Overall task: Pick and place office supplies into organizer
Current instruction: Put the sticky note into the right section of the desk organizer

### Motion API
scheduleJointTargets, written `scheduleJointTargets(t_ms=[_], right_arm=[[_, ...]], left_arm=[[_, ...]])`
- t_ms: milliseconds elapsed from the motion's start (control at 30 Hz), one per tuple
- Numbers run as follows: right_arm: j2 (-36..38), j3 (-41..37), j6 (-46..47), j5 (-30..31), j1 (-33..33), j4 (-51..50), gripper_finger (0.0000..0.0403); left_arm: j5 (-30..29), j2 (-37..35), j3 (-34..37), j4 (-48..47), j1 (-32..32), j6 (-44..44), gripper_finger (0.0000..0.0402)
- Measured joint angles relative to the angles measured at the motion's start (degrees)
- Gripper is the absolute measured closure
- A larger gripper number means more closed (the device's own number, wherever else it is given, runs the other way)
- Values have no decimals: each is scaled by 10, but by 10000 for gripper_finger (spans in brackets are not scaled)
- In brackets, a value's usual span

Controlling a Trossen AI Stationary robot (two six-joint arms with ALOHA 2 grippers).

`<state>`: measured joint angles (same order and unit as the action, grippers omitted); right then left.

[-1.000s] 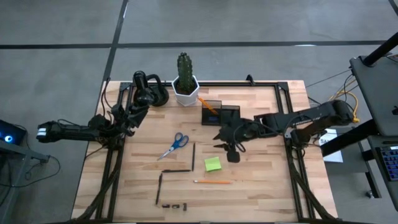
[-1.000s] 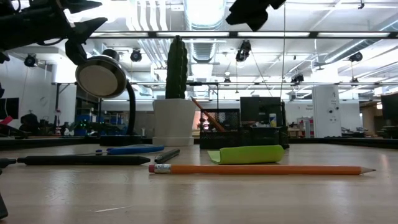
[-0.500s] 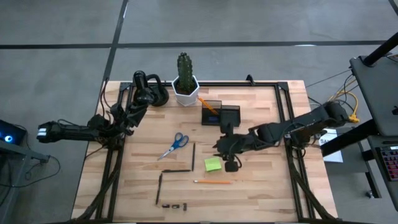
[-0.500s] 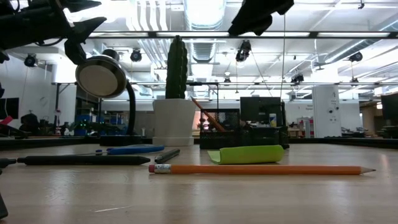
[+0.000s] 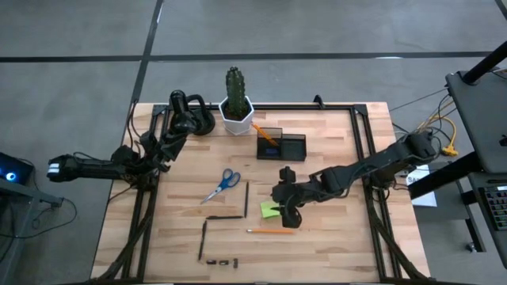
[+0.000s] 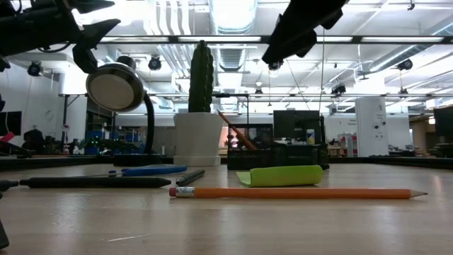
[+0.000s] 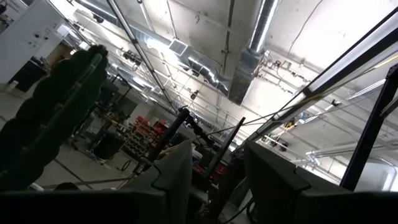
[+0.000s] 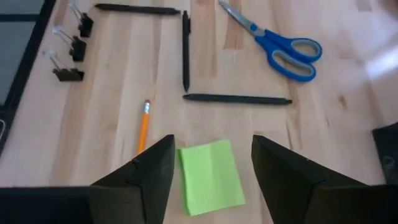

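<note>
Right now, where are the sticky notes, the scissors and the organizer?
sticky notes (image 8: 211, 176): right wrist view, middle of the green pad.
scissors (image 8: 291, 53): right wrist view, blue handles.
organizer (image 5: 294, 147): high view, lower compartment.

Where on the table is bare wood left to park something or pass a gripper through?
Free: the corner right of the organizer, and the near right strip beyond the pencil. Also bare: the wood left of the scissors. Crowded: the middle, where the open right gripper hangs over the sticky pad, with pens and clips nearby. The left gripper waits beside the cactus pot.
</note>
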<state>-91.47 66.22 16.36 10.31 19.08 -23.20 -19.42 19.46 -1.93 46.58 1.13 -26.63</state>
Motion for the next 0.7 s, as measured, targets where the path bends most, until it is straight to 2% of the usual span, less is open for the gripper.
scheduleJointTargets(t_ms=[700], right_arm=[[-71,0,0,-3,43,40,202]], left_arm=[[0,1,0,-6,0,0,272]])
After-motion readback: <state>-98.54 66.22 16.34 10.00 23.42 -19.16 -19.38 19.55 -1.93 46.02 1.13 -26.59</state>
